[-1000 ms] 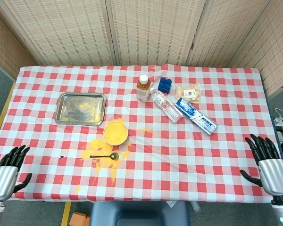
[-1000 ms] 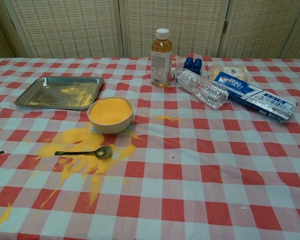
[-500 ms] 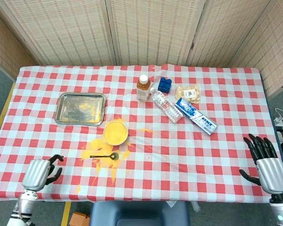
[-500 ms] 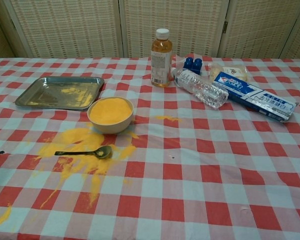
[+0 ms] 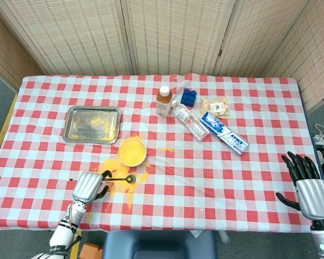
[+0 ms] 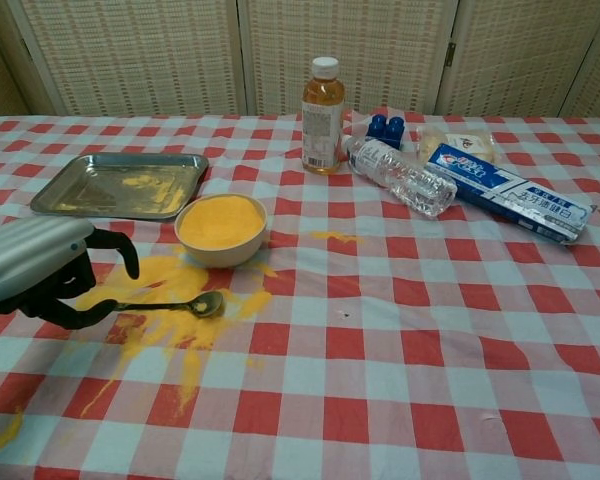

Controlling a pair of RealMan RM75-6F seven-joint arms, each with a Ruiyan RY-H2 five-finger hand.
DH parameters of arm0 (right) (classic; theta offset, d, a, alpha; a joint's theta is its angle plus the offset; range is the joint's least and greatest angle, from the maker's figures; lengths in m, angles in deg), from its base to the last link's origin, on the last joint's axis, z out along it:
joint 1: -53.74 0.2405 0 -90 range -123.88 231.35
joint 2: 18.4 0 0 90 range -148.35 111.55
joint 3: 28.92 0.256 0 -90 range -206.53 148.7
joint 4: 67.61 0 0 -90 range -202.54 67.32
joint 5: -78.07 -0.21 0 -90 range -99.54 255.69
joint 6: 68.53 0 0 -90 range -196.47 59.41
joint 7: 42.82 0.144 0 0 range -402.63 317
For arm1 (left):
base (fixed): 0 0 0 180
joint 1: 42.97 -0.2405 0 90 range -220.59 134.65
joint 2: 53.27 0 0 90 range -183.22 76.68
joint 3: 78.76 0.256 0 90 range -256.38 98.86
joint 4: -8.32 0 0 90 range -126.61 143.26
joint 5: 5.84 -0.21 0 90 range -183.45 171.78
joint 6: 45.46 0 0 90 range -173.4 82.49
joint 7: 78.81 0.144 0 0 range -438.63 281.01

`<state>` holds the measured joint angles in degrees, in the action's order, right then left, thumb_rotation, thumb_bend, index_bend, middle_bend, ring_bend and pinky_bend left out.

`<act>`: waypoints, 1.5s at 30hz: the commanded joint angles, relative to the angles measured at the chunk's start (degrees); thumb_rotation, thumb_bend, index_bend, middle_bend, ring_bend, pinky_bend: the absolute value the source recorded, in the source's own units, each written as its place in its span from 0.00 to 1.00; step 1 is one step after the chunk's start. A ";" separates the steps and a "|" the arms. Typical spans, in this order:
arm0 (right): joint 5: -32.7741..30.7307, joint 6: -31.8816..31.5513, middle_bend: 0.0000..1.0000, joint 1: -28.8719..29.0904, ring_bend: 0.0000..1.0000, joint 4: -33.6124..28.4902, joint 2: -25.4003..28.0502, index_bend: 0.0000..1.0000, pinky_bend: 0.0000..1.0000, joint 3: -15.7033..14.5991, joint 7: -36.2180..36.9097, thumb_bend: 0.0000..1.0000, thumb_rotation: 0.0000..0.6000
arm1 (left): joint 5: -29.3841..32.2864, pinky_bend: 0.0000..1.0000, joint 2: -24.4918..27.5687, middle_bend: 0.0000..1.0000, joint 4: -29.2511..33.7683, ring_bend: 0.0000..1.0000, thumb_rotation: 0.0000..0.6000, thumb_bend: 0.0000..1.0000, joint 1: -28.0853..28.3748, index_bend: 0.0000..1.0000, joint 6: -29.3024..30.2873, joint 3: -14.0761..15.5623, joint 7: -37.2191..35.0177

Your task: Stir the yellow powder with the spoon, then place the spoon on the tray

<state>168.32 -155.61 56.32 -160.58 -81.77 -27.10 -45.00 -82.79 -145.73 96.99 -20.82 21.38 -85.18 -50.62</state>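
A dark spoon [image 5: 120,178] [image 6: 176,305] lies flat on spilled yellow powder, in front of the white bowl of yellow powder [image 5: 132,151] [image 6: 220,222]. My left hand [image 5: 89,186] [image 6: 42,270] hovers at the handle's left end. Its fingers are curved apart around the tip, and I see no grip on it. The steel tray [image 5: 71,131] [image 6: 75,203] lies behind and left of the bowl, dusted with some powder. At the table's front right corner my right hand [image 5: 309,188] stays with fingers spread and nothing in it; only the head view shows it.
At the back centre stand a juice bottle [image 5: 163,101] [image 6: 322,115] and blue blocks [image 5: 188,97], with a lying water bottle [image 5: 190,121] [image 6: 400,176], a snack packet [image 5: 215,107] and a toothpaste box [image 5: 223,132] [image 6: 508,192]. Powder is strewn over the cloth [image 6: 185,345] near the spoon.
My left hand has come in from the table's front left corner, moving right and forward to the spoon's handle, and now shows in the chest view. The spoon and right hand have hardly moved.
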 commanded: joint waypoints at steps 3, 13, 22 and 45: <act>-0.20 0.18 0.00 0.09 0.00 0.01 0.06 0.00 0.00 0.07 0.17 0.06 1.00 | 0.23 1.00 -4.00 1.00 -4.43 1.00 1.00 0.43 1.92 0.39 -0.06 -0.22 2.03; -0.55 0.34 0.00 0.13 0.00 0.11 0.28 0.00 0.00 0.16 0.69 0.06 1.00 | 0.13 1.00 -8.70 1.00 -10.89 1.00 1.00 0.43 3.93 0.40 -0.11 -0.43 1.21; -0.54 0.08 0.00 0.00 0.00 0.10 0.42 0.00 0.00 0.16 0.96 0.06 1.00 | -1.15 1.00 -11.29 1.00 -14.61 1.00 1.00 0.43 4.81 0.45 0.28 0.42 -0.66; -0.35 -0.86 0.00 -0.64 0.00 -0.27 1.30 0.00 0.00 0.03 1.73 0.06 1.00 | -0.90 1.00 -15.26 1.00 -21.33 1.00 1.00 0.43 6.36 0.53 -0.07 0.49 -0.44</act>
<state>167.97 -156.47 55.69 -160.84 -80.46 -27.07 -43.27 -83.74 -160.86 75.83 -14.51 21.31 -84.64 -50.97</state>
